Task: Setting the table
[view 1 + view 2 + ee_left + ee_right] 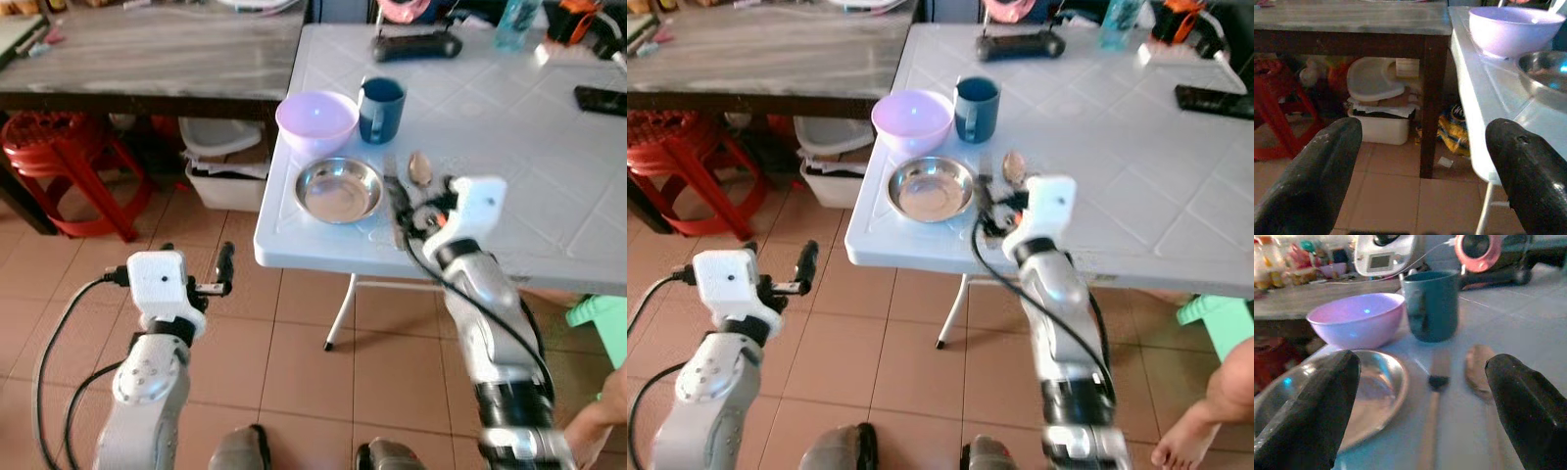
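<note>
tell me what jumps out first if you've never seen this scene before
The eye lands on the place setting at the near corner of the white table: a lilac bowl and dark teal mug side by side, with a steel dish in front of them. The right gripper is open, low over the table beside the dish, by two metal utensils. The left gripper is open over the tiled floor, short of the table.

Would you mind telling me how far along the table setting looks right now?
Already placed near the white table's corner: pink bowl, blue mug, steel dish, and two utensils. In hand: nothing; the right gripper hangs open over the utensils. The left gripper idles open beside the table. Any remaining pieces aren't visible.
</note>
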